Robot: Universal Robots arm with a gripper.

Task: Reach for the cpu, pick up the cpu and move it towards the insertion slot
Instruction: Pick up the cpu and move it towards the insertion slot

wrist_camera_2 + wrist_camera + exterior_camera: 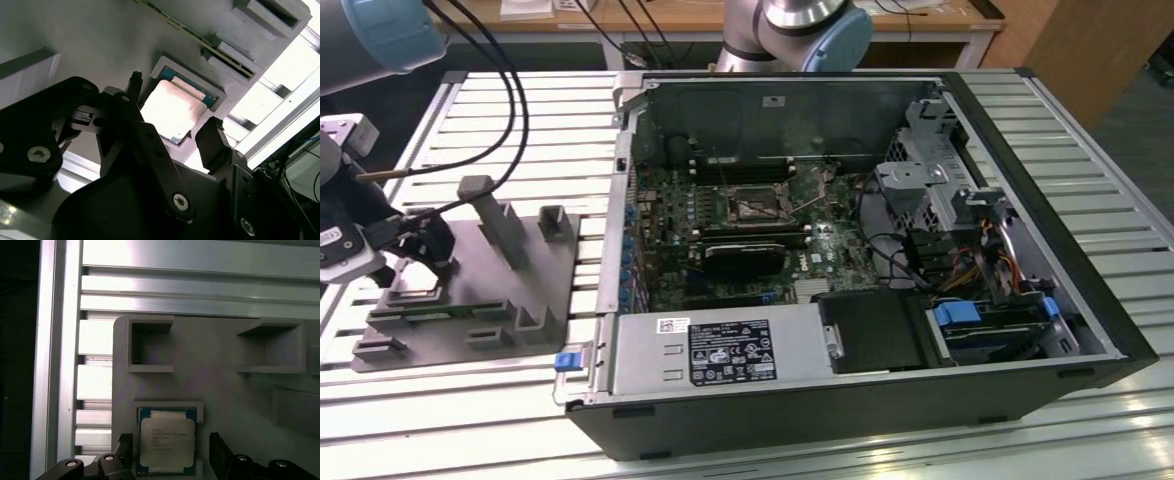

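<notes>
The cpu (166,442), a flat square chip with a silvery top, lies in a shallow recess of the grey moulded tray (210,385). In the second wrist view the cpu (172,110) looks pale and glossy. My gripper (170,447) is open, one black finger on each side of the chip with a small gap to either edge. The second wrist view shows the gripper (173,106) straddling the chip the same way. In the exterior view the gripper (420,250) hangs over the tray (467,300) at the left. The insertion slot (754,205) sits on the motherboard inside the open computer case.
The open computer case (854,250) lies on the slatted aluminium table (494,400) to the exterior view's right of the tray. A black block (744,258) sits just below the slot. Upright grey posts (487,215) rise from the tray. Another arm's base (794,30) stands behind the case.
</notes>
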